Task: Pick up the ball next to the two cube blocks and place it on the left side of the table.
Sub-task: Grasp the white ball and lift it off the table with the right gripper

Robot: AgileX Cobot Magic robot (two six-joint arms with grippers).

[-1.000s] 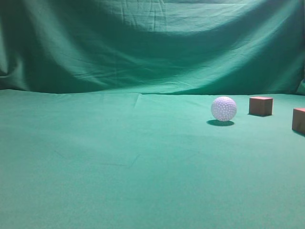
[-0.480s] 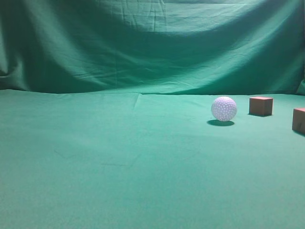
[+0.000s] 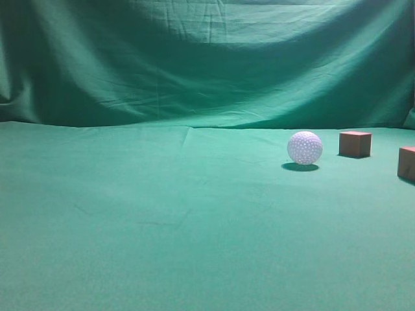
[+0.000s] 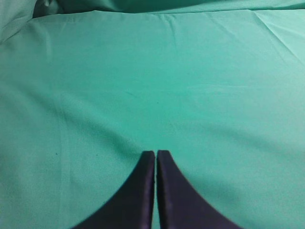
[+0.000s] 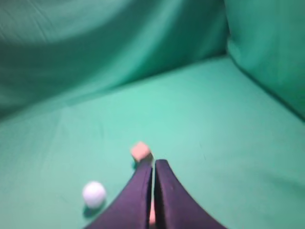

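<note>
From the exterior camera you see the ball [image 3: 305, 148] resting on the green desk [image 3: 162, 227], right of centre. One cube block [image 3: 355, 144] stands near it on its right, apart from it, and a second cube block [image 3: 407, 162] sits at the right edge, partly cut off. No arm shows here.

Your left wrist camera shows the left tool [image 4: 156, 153] with its dark fingers pressed together, empty, above bare green cloth.

Your right wrist camera shows the right tool [image 5: 153, 163] likewise closed on nothing. The ball [image 5: 94, 193] lies to its lower left, and one cube [image 5: 141, 151] sits just beyond the fingertips.
</note>
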